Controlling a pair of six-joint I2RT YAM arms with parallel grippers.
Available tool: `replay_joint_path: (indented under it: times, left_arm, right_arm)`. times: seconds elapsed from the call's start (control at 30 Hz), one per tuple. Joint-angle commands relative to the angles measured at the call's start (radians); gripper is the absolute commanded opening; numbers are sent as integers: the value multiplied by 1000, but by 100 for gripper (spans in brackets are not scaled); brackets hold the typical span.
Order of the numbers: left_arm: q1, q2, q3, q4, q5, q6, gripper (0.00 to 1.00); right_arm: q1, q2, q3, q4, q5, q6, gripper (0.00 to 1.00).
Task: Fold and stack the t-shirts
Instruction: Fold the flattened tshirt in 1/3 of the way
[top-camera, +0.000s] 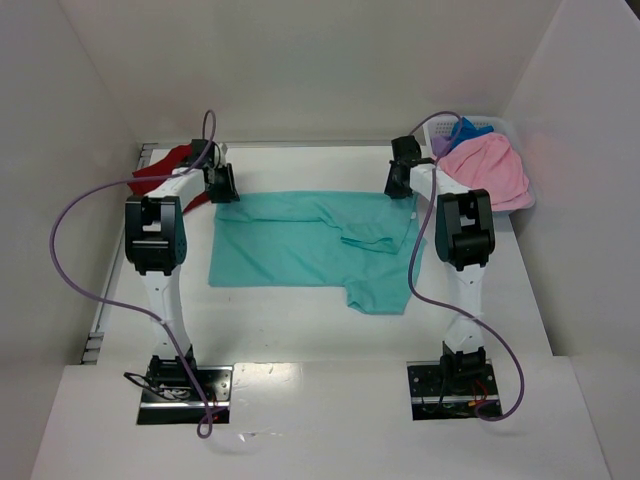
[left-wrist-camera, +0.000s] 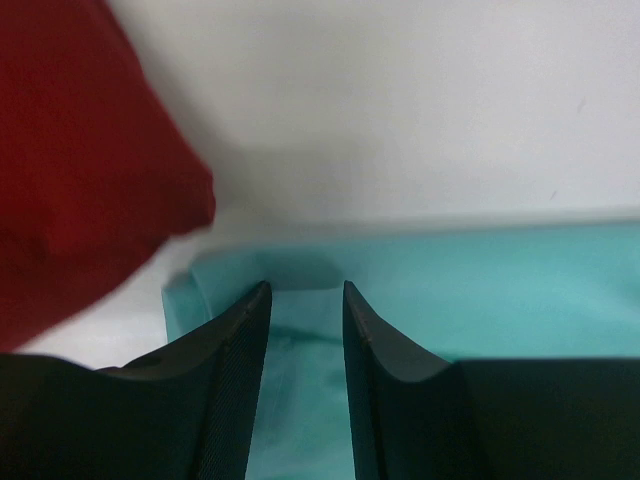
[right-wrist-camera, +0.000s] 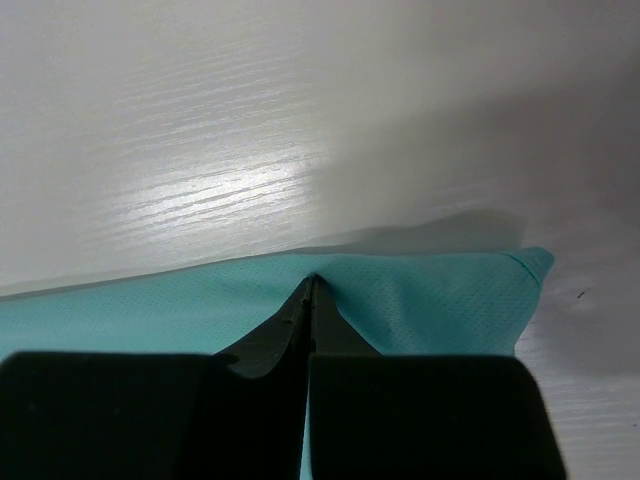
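Teal t-shirt (top-camera: 290, 250), fine mesh-knit fabric, lies spread on the white wood-grain tabletop (right-wrist-camera: 200, 150). Right gripper (right-wrist-camera: 312, 290) is clamped on its far edge; left gripper (left-wrist-camera: 305, 292) stands part-open over the other far corner.

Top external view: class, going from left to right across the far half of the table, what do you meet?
dark red t-shirt → left gripper → teal t-shirt → right gripper → pink t-shirt
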Motion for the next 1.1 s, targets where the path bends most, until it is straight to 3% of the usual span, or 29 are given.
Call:
replay_joint_path:
  times: [0.0,0.37,0.77,1.07]
  left_arm:
    - [3,-99,-92,-19,24,22,43]
    - [3,-203,-211,-73,4,22,50]
    - [3,-278,-286,-229,-55,63,50]
    - [3,-358,-288,-277,-74,74,43]
  right_arm:
    - [-10,-5,-18,-14,3,-8,0]
    - [-10,-14,-56,4,-6,1,0]
    - [-10,-23,-56,13,-17,1,0]
    - [-10,-14,-56,13,-17,1,0]
